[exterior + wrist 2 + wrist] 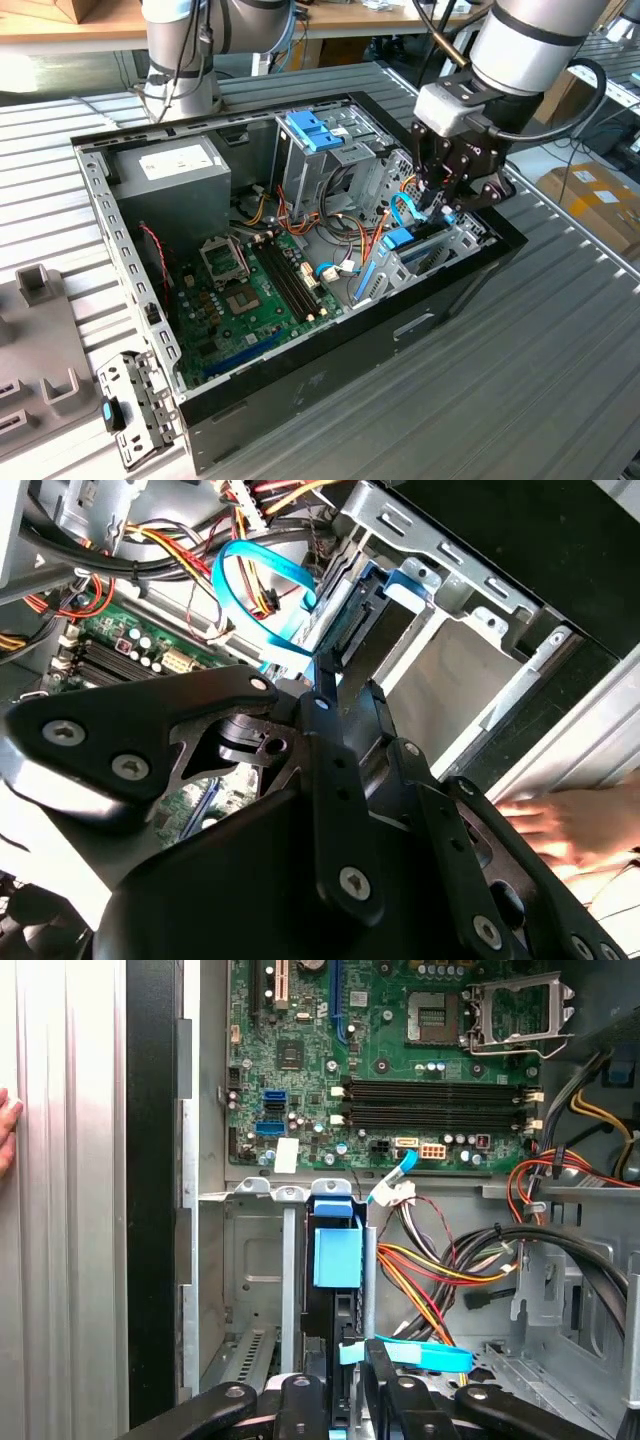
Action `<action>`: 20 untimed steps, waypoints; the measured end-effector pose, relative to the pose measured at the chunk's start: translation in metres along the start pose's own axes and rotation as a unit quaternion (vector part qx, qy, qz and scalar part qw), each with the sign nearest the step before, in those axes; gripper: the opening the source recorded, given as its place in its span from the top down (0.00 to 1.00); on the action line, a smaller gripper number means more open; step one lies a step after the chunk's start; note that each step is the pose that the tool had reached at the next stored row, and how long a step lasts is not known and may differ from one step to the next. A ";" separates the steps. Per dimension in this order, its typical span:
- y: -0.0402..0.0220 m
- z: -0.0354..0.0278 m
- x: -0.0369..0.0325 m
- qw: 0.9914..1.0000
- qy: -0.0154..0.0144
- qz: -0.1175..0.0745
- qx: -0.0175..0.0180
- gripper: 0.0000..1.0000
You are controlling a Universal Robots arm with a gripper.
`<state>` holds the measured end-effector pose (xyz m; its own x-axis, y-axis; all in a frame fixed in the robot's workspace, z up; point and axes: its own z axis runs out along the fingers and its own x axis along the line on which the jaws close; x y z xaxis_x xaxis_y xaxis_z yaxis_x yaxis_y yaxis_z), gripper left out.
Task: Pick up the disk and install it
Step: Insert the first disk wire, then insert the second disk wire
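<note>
End effector point(352, 1385) hangs over the disk point(337, 1255) upright in its bay.

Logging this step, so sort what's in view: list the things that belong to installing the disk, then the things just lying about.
Belongs to the job:
the disk, standing on edge in its bay
the gripper, at the disk's edge
the drive cage

Just lying about:
the power supply
the motherboard
the blue cable

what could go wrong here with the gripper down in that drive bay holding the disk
The disk stands on edge in the metal bay and could jam against the rails if tilted. A light-blue cable lies right by the gripper and could snag. A person's hand is over the table beside the case, near the arm.
</note>
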<state>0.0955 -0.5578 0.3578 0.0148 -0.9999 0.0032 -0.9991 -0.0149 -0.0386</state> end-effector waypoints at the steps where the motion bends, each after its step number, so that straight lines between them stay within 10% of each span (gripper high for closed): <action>1: 0.0000 0.0000 0.0000 1.000 0.000 0.000 0.000 0.70; 3: 0.0001 -0.0001 0.0000 1.000 -0.010 0.000 0.000 0.70; 20: 0.0000 0.0000 -0.0001 1.000 -0.015 0.001 0.000 0.70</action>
<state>0.0955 -0.5577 0.3577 0.0147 -0.9995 -0.0269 -0.9991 -0.0136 -0.0390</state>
